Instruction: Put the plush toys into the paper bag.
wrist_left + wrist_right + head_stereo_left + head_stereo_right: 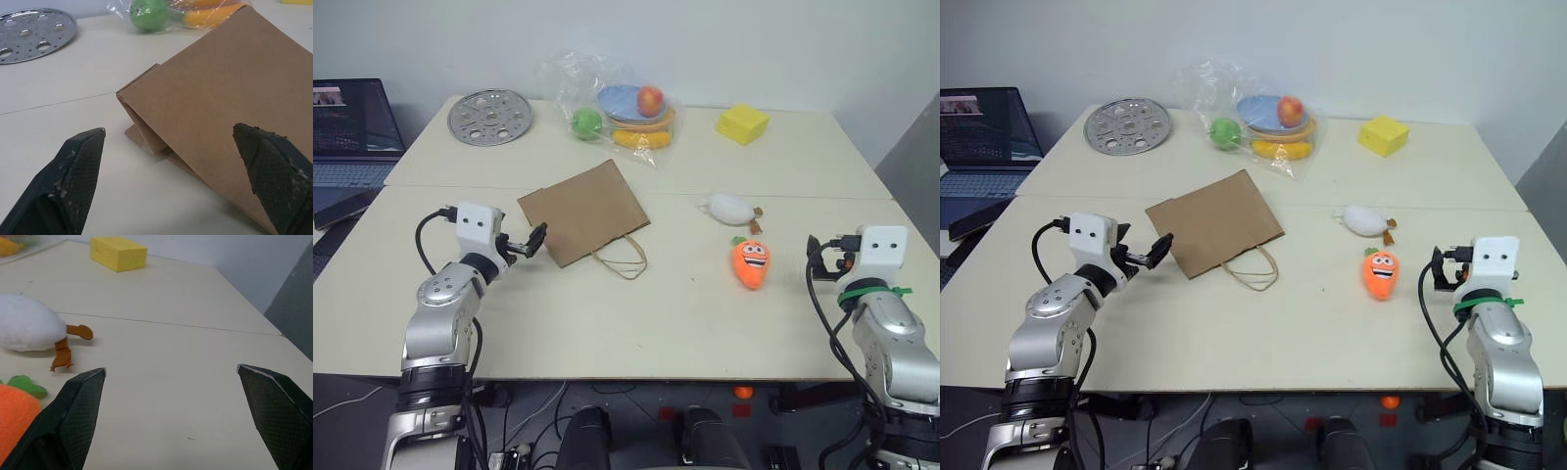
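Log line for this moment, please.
paper bag: flat on table | carrot, white toy: out, untouched | left gripper, right gripper: open, empty

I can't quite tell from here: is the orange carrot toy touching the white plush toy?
Apart. In the left eye view, bare table shows between the carrot and the white toy.

My left hand (536,240) hangs open just beside the flat paper bag (584,211), bare tabletop (607,323) under it. Between my right hand (171,396) and the carrot toy (751,263) lies open tabletop; the white toy (731,208) sits just behind it. The wrapped fruit (622,113), metal disc (490,117) and yellow block (742,124) crowd the far edge.
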